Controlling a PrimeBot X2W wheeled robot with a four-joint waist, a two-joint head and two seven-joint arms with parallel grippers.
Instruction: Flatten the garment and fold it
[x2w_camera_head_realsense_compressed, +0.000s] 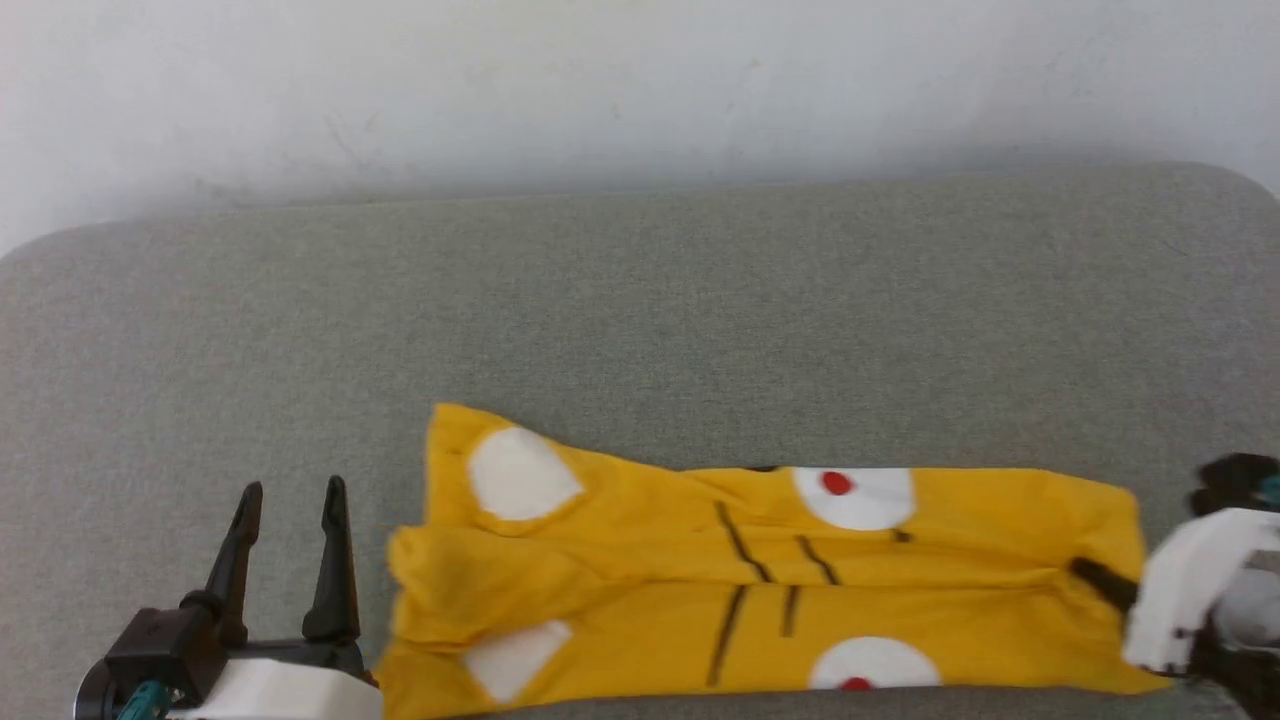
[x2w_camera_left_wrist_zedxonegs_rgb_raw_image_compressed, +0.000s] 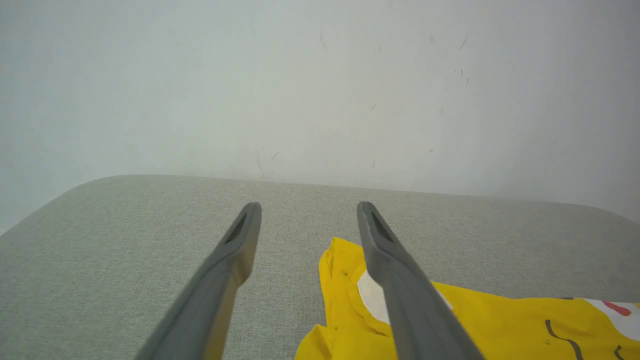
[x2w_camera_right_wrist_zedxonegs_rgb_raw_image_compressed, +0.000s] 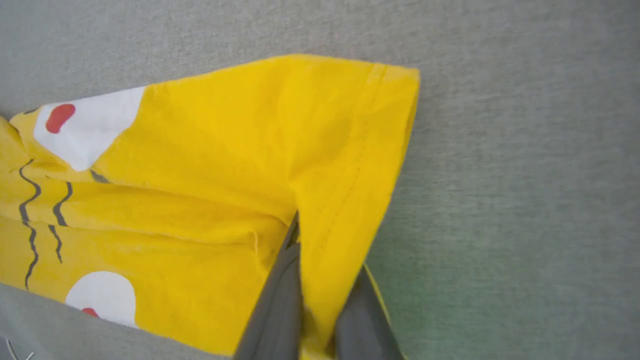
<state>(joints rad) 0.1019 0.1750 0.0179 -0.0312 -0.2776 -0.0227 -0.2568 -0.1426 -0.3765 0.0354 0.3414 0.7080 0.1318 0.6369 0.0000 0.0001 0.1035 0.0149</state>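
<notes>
Two dark fingers (x2w_camera_right_wrist_zedxonegs_rgb_raw_image_compressed: 280, 305) of the right gripper (x2w_camera_right_wrist_zedxonegs_rgb_raw_image_compressed: 325, 265) are pressing nearly together, pinching a raised fold of the garment (x2w_camera_right_wrist_zedxonegs_rgb_raw_image_compressed: 200, 175) at its stitched edge. Yellow cloth is filling the gap btwn them and hiding the tips. Beyond the pinch the cloth is lying in long creases, w/ white patches, red dots and black stripes running away from the fingers. In the head view the right gripper (x2w_camera_head_realsense_compressed: 1105, 585) is showing blurred at one end of the garment (x2w_camera_head_realsense_compressed: 760, 580). At the opp. end the left gripper (x2w_camera_head_realsense_compressed: 293, 488) is hanging w/ fingers spread wide, nothing btwn them, just beside the cloth. In its wrist view the left gripper (x2w_camera_left_wrist_zedxonegs_rgb_raw_image_compressed: 310, 207) is crossing in front of a white patch on the garment (x2w_camera_left_wrist_zedxonegs_rgb_raw_image_compressed: 500, 320). Grey cushion (x2w_camera_head_realsense_compressed: 640, 300) is lying under everything, pale wall (x2w_camera_head_realsense_compressed: 640, 80) standing beyond.
</notes>
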